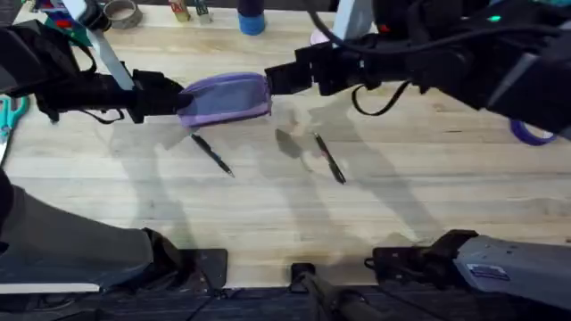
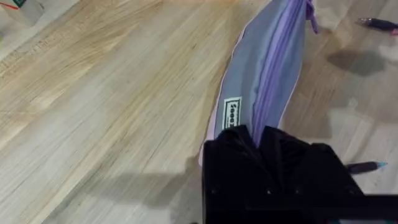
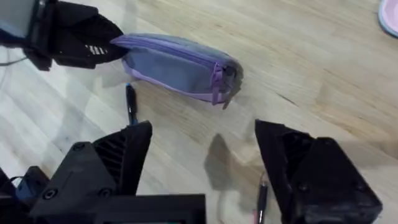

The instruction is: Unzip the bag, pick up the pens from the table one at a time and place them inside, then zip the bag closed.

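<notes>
A: Two pens on the table (image 1: pixel 375 205), both loose. One pen (image 1: pixel 212 155) lies lower left of the bag, the other pen (image 1: pixel 330 159) lower right of it, centre of the overhead frame.

B: Bag?

A: Lavender bag (image 1: pixel 227 98) sits upper centre of the overhead, lying lengthwise left to right. Zipper looks closed along its length in the wrist views, with the pull tab (image 3: pixel 217 83) at the end away from the left arm.

B: Left gripper?

A: Left gripper (image 1: pixel 177 96) is at the bag's left end, jaws pinched on the fabric there. The left wrist view shows the black fingers (image 2: pixel 273 155) closed over the bag's near end, beside a small label (image 2: pixel 231 113).

B: Right one?

A: Right gripper (image 1: pixel 278 78) is just beside the bag's right end, upper centre of the overhead. Jaws spread wide, holding nothing; the right wrist view shows both fingers (image 3: pixel 118 155) well apart with bare table between them.

B: Anything else?

A: Teal-handled scissors (image 1: pixel 9 114) at the left edge, a tape roll (image 1: pixel 120 12) at the upper left.
</notes>
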